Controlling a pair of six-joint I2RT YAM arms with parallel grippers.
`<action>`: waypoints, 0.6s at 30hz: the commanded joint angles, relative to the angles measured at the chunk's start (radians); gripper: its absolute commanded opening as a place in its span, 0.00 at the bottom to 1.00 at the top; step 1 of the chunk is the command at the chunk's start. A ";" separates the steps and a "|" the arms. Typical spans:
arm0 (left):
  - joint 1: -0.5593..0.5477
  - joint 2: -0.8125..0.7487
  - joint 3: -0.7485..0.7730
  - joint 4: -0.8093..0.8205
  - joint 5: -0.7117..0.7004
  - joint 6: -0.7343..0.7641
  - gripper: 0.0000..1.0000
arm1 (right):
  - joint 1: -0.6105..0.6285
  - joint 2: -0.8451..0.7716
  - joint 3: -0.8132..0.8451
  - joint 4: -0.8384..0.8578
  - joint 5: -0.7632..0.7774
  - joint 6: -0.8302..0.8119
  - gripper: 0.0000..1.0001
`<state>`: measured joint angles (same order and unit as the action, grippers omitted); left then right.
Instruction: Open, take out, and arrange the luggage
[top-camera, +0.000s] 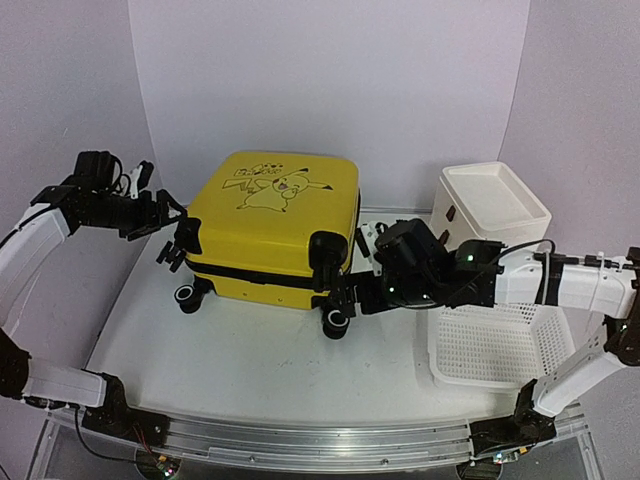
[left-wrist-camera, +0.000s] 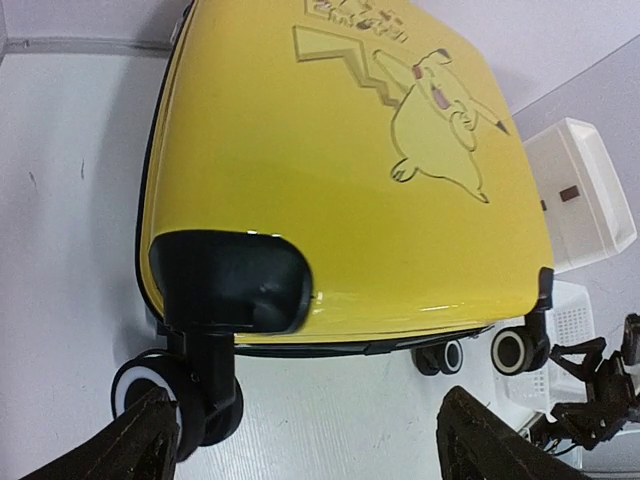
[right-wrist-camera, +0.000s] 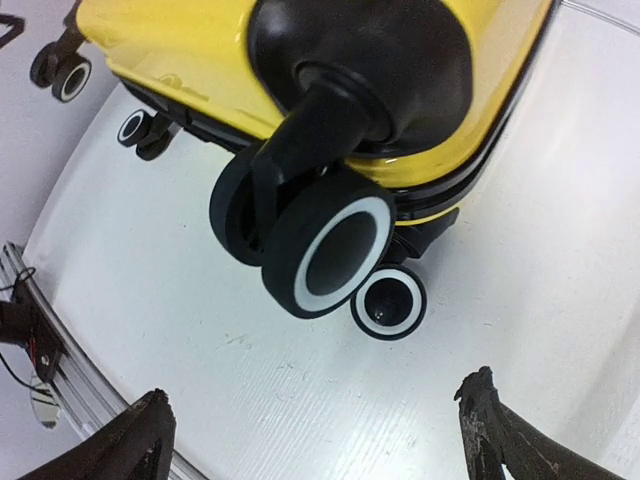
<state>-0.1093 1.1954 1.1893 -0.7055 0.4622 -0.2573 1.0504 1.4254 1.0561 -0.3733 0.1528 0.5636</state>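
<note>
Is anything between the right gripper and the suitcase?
Nothing visible. The right gripper, fingers open, faces the suitcase at its corner wheel; only bare table lies between.

- Suitcase (left-wrist-camera: 300, 200): a hard yellow plastic shell, smooth and glossy, with light streaks gleaming along its curved edge.
- Corner housing (left-wrist-camera: 235, 280) on it: black plastic, shiny, catching small bright glints.
- Wheel (right-wrist-camera: 335, 250): black and smooth, semi-matt, with a clean white ring on its face.
- Zipper band (top-camera: 250, 273): black and duller than the shell; cloth or plastic, I cannot tell.
- Table (right-wrist-camera: 250, 400): white and smooth with a faint sheen and tiny scuff marks.
- Rail (top-camera: 320, 440) at the near edge: bare silver metal with a brushed look.
- Basket (top-camera: 490, 345): white plastic, pierced all over with small holes.
- Cabinet (top-camera: 495, 195): white plastic, plain and matt.
- Right gripper (right-wrist-camera: 322, 385): its fingers (right-wrist-camera: 495, 430) are matt black with rough, ragged edges.
</note>
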 joint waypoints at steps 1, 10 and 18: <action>-0.062 -0.089 0.078 -0.116 0.005 -0.006 0.90 | -0.024 0.079 0.200 -0.207 0.130 0.165 0.98; -0.419 -0.118 -0.099 0.053 -0.133 -0.213 0.78 | -0.026 0.326 0.459 -0.258 0.214 0.228 0.98; -0.591 -0.167 -0.306 0.293 -0.279 -0.317 0.78 | -0.015 0.486 0.582 -0.277 0.197 0.274 0.77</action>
<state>-0.6529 1.0794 0.9379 -0.6109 0.2726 -0.5018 1.0252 1.8618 1.5490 -0.6407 0.3450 0.8021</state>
